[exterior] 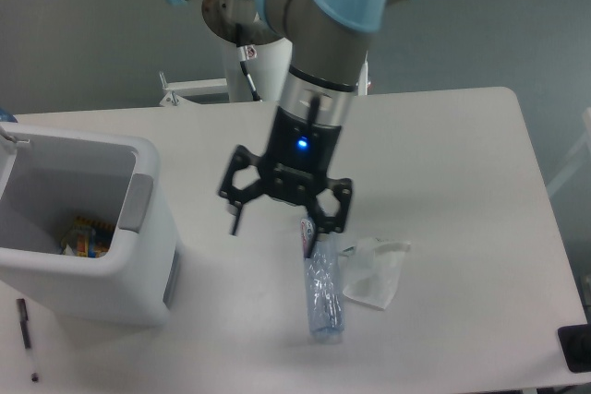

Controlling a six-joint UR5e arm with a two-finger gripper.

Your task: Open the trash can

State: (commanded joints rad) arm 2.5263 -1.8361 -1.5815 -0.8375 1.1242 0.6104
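Your end effector [280, 224] hangs over the middle of the desk [443, 145] with its two fingers spread wide and nothing between them. One fingertip points down at about 8 o'clock from the wrist, the other at about 5 o'clock, just over the top of a crushed clear plastic bottle [320, 288]. If it touches the bottle or only stands above it, I cannot tell from this view.

At 3 o'clock from the bottle, just beside it, lies a crumpled white wrapper [374, 273]. Both are light litter and not your task.

The trash can [88, 228] stands at 9 o'clock from the end effector, well apart, at the left edge of the desk. It already looks open: you see into the hollow, with some coloured packets at the bottom, and no flat lid covers it. A piece at the far left edge may be the lid standing up, but it is cut by the frame.

I judge the can as stiff, smooth plastic, light for its size, so it may slide if you push sideways. The place to act is the grey tab [135, 202] on the right rim; press it straight down, do not pinch the slippery wall.

A black pen [27, 339] lies at 7 o'clock from the can.
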